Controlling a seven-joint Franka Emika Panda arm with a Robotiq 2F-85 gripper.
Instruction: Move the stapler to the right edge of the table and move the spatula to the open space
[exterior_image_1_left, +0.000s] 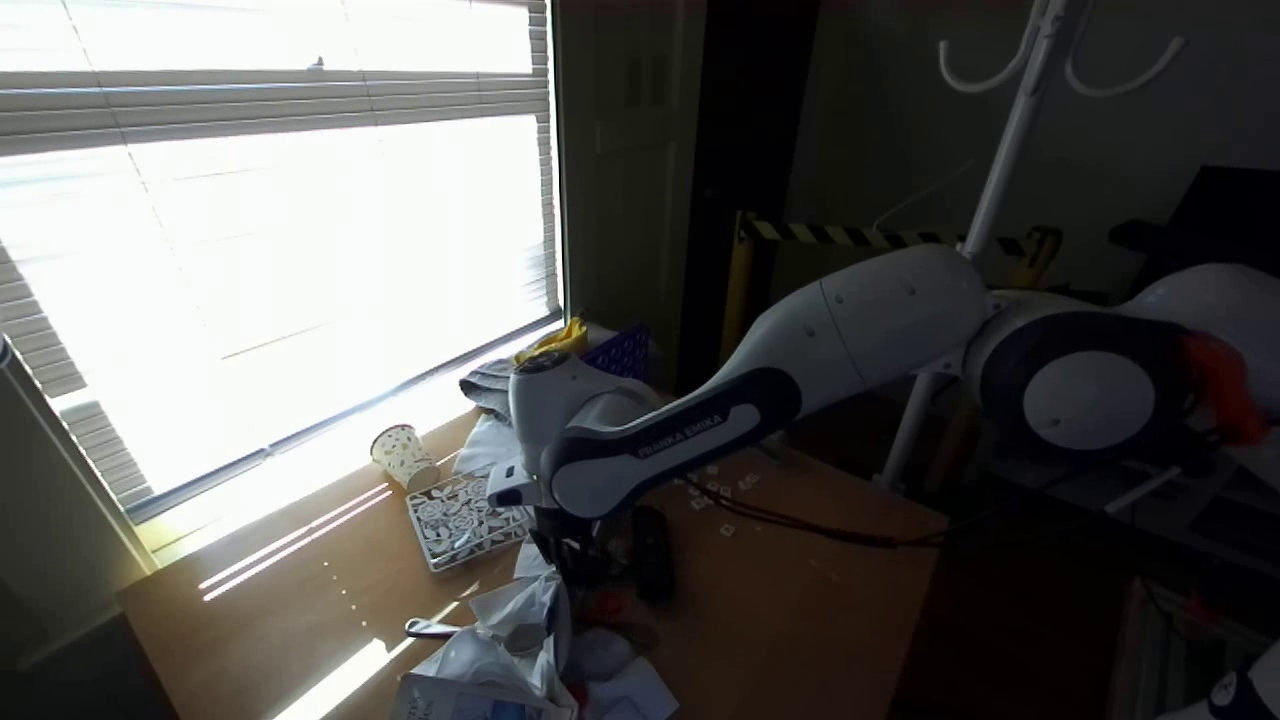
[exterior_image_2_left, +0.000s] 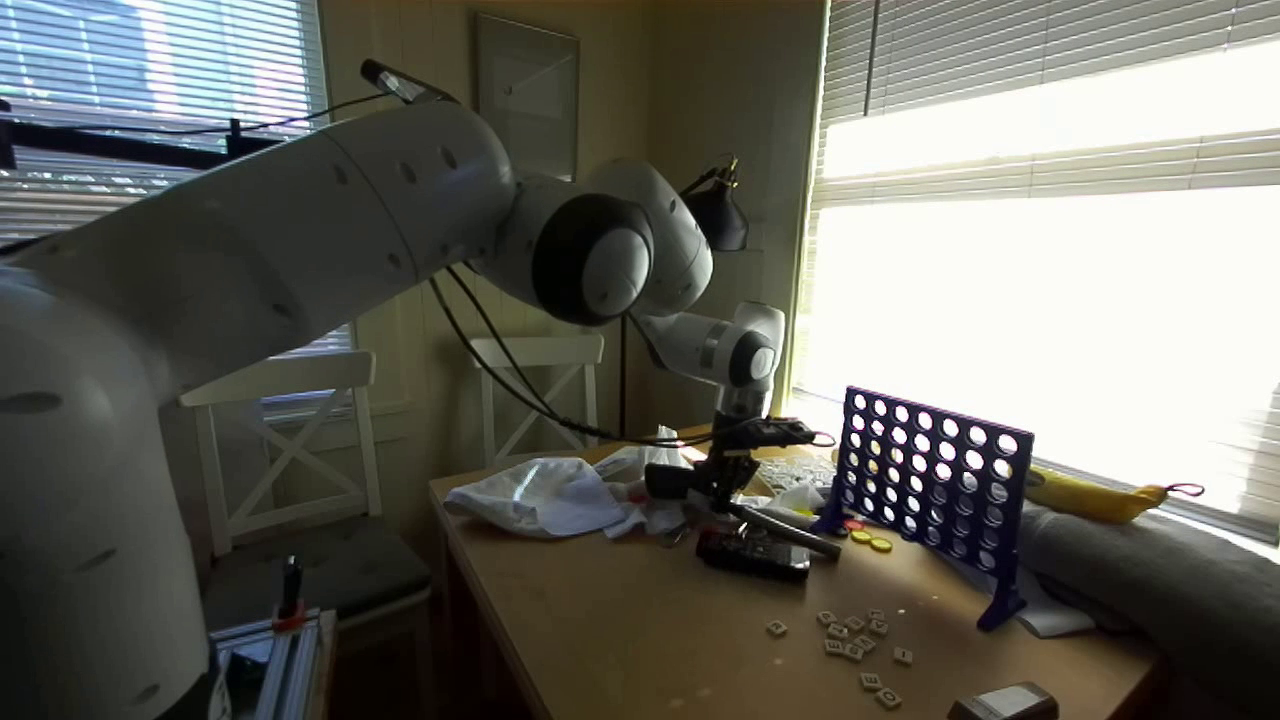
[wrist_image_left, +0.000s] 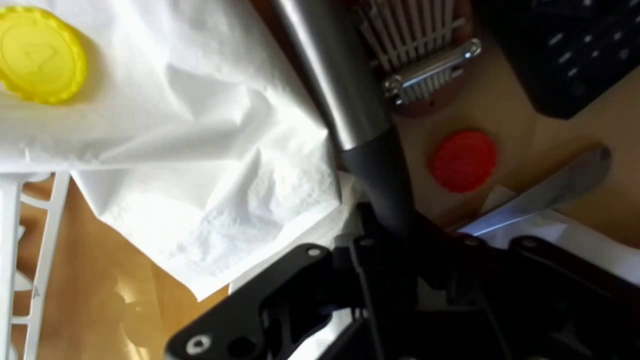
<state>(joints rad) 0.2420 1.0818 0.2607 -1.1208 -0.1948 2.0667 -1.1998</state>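
A spatula with a grey metal handle (wrist_image_left: 335, 75) and a black neck runs up from between my gripper's fingers (wrist_image_left: 395, 245) in the wrist view. In an exterior view my gripper (exterior_image_2_left: 730, 495) is shut around it just above the clutter; the metal handle (exterior_image_2_left: 785, 528) slants down to the right, and a black part sticks out left. The brown wooden table (exterior_image_2_left: 600, 620) lies below. A dark block with a pale top (exterior_image_2_left: 1005, 702) at the table's near right may be the stapler; I cannot tell surely. My gripper also shows in an exterior view (exterior_image_1_left: 575, 570).
A black remote (exterior_image_2_left: 755, 555) lies beside the handle. A purple game frame (exterior_image_2_left: 930, 475) stands to the right. Letter tiles (exterior_image_2_left: 850, 635) lie nearer. White cloth (exterior_image_2_left: 540, 495), a kalimba (wrist_image_left: 420, 60), a red disc (wrist_image_left: 463, 160), a knife (wrist_image_left: 550, 190) and a white tray (exterior_image_1_left: 465, 520) are close by.
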